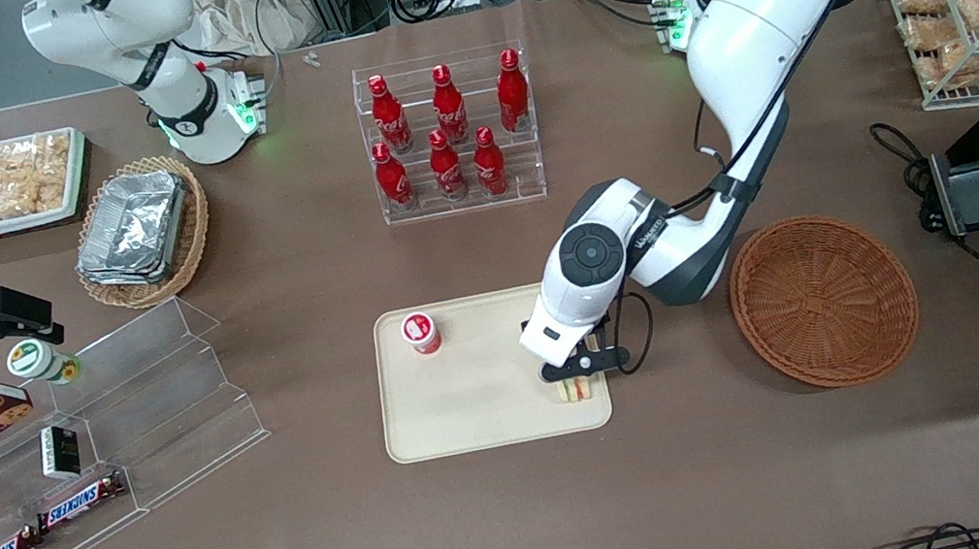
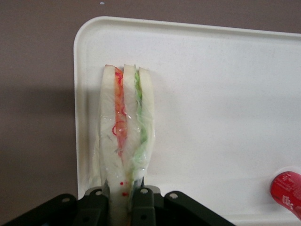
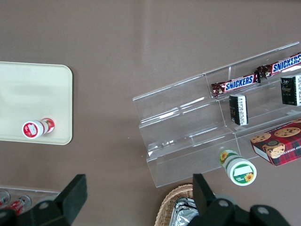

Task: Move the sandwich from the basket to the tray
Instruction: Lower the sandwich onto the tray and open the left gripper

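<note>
I read this as the release step — the gripper (image 1: 576, 377) grips the sandwich (image 2: 126, 136) over the tray (image 1: 472, 415) corner nearest the basket (image 1: 822, 298). Next: lower, open — then retract upward.

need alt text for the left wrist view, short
The gripper is shut on a wrapped wedge sandwich with orange and green filling, over a corner of the cream tray. A small red-capped cup sits on the tray, apart from the sandwich, with brown table beside the tray.
</note>
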